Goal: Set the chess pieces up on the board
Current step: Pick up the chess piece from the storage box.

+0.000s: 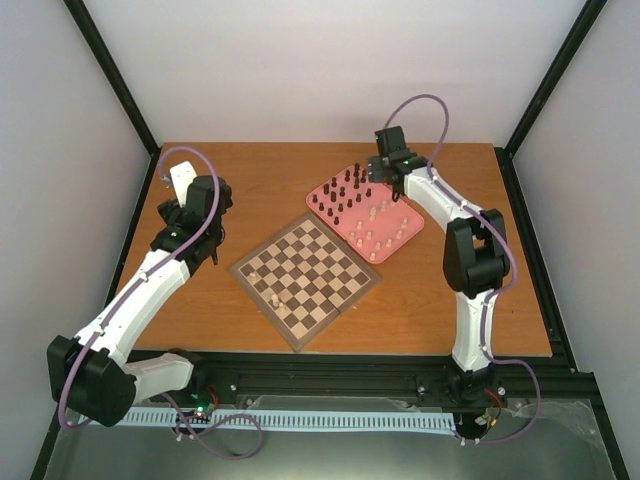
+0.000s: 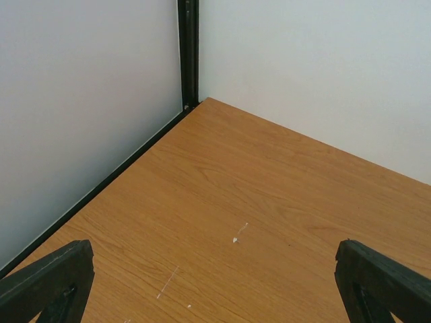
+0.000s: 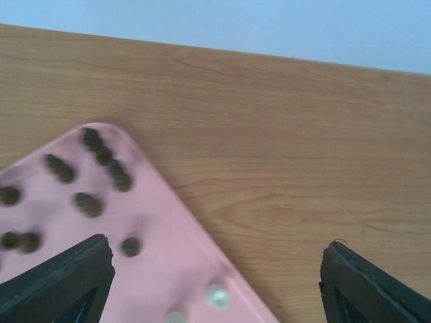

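Note:
The checkered board [image 1: 318, 262] lies turned like a diamond at the table's middle. Two cream pieces [image 1: 275, 298] stand on its near-left squares. The other pieces stand on a pink tray [image 1: 400, 239] behind it: the dark set [image 1: 345, 190] on its far-left half, the cream set [image 1: 376, 226] on its near-right half. My right gripper [image 1: 388, 168] hovers open over the tray's far corner. In the right wrist view it [image 3: 215, 289] is empty, with blurred dark pieces [image 3: 89, 204] and cream pieces [image 3: 217, 295] below. My left gripper [image 1: 180, 178] is open and empty over bare table at the far left [image 2: 215, 289].
White walls and black frame posts [image 2: 188, 50] close in the table's back and sides. The tray's pink rim [image 3: 195, 229] runs diagonally under my right gripper. Bare wood [image 2: 236, 188] lies around my left gripper.

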{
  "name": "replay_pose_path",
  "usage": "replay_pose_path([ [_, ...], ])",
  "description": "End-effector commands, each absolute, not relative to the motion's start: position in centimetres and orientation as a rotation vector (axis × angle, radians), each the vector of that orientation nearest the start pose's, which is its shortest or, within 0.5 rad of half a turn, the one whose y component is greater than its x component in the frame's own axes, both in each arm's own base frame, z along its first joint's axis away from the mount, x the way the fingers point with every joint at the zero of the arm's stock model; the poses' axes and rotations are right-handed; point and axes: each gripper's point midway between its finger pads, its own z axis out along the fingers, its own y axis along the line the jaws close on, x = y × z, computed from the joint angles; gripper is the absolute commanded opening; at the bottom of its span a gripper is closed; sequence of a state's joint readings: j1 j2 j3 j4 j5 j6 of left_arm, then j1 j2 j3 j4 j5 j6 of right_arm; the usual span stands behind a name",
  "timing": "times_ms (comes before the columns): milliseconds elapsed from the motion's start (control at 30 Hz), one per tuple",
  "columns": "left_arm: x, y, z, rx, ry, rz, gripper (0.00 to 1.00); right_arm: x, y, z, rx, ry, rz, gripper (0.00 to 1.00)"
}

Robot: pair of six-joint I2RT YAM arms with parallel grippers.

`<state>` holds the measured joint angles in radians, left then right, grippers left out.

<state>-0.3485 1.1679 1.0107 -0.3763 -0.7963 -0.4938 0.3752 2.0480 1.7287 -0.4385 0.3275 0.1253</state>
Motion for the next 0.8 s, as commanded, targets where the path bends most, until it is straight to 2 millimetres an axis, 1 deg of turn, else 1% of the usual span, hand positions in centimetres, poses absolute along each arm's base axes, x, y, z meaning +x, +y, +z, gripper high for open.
replay_pose_path([
  [0, 35.9, 0.3, 29.9, -0.606, 1.81, 0.269, 1.0, 55.8, 12.7, 14.0, -0.025, 2.35, -0.164, 0.78],
  [33, 35.9, 0.3, 29.8, -0.606, 1.811, 0.268, 1.0, 55.9, 12.4, 13.2, -0.013, 2.368, -0.167, 0.71],
  [67, 36.0, 0.2, 29.8, -0.604, 1.813, 0.267, 1.0, 56.1, 12.0, 12.5, 0.0, 2.382, -0.17, 0.68],
  [133, 36.0, 0.2, 29.7, -0.603, 1.816, 0.267, 1.0, 56.3, 11.6, 11.3, 0.021, 2.406, -0.152, 0.56],
  [167, 36.0, 0.2, 29.7, -0.603, 1.816, 0.267, 1.0, 56.3, 11.5, 10.8, 0.024, 2.418, -0.139, 0.53],
  [300, 36.1, 0.2, 29.5, -0.601, 1.819, 0.269, 1.0, 56.2, 11.6, 9.0, 0.018, 2.453, -0.145, 0.49],
  [433, 36.2, 0.1, 29.4, -0.601, 1.821, 0.268, 1.0, 56.0, 11.2, 7.8, 0.022, 2.479, -0.166, 0.47],
  [500, 36.3, 0.1, 29.4, -0.6, 1.823, 0.27, 1.0, 56.0, 11.1, 7.4, 0.023, 2.484, -0.169, 0.47],
  [667, 36.3, 0.0, 29.4, -0.599, 1.824, 0.267, 1.0, 56.0, 10.9, 6.2, 0.023, 2.508, -0.157, 0.39],
  [767, 36.4, 0.0, 29.4, -0.6, 1.823, 0.267, 1.0, 55.8, 11.1, 5.4, 0.012, 2.531, -0.135, 0.38],
])
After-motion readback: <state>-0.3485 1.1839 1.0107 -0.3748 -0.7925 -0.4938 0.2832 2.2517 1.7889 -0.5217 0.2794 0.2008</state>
